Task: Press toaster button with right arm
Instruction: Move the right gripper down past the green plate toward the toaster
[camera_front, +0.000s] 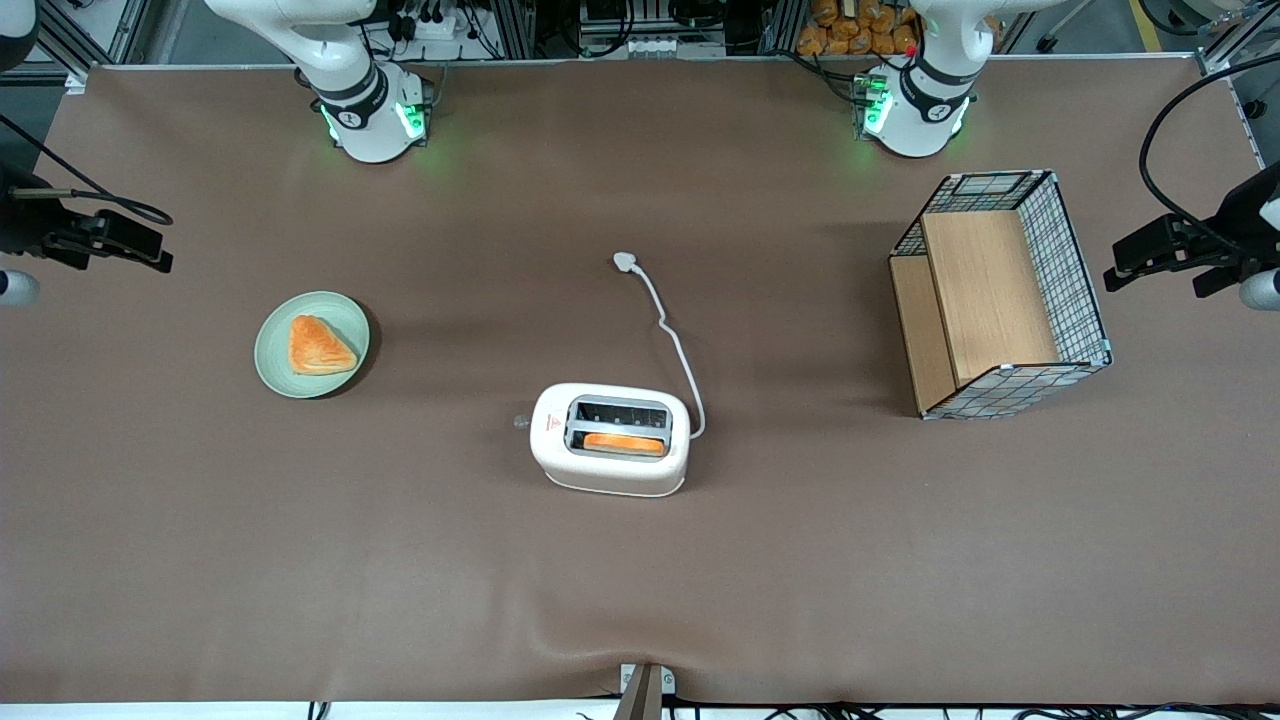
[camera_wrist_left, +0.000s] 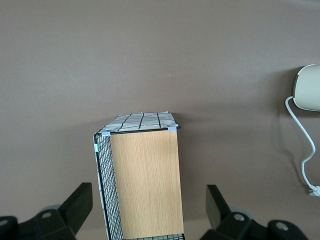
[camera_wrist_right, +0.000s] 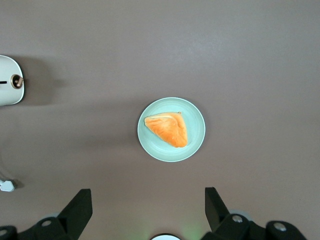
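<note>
The cream-white toaster (camera_front: 612, 440) stands mid-table with an orange slice in the slot nearer the front camera. Its small greyish button (camera_front: 520, 422) sticks out of the narrow end by the red logo, facing the working arm's end of the table. In the right wrist view only the toaster's edge (camera_wrist_right: 7, 80) and the button (camera_wrist_right: 17, 81) show. My right gripper (camera_front: 160, 240) hangs open and empty toward the working arm's end, well away from the toaster and off to the side of the green plate. Its fingers (camera_wrist_right: 80, 205) stand wide apart with nothing between them.
A green plate (camera_front: 268, 350) with a triangular pastry (camera_front: 318, 346) lies between the gripper and the toaster; it shows in the right wrist view (camera_wrist_right: 195, 142). The white cord runs to its plug (camera_front: 625, 261). A wire basket with wooden panels (camera_front: 1000, 295) stands toward the parked arm's end.
</note>
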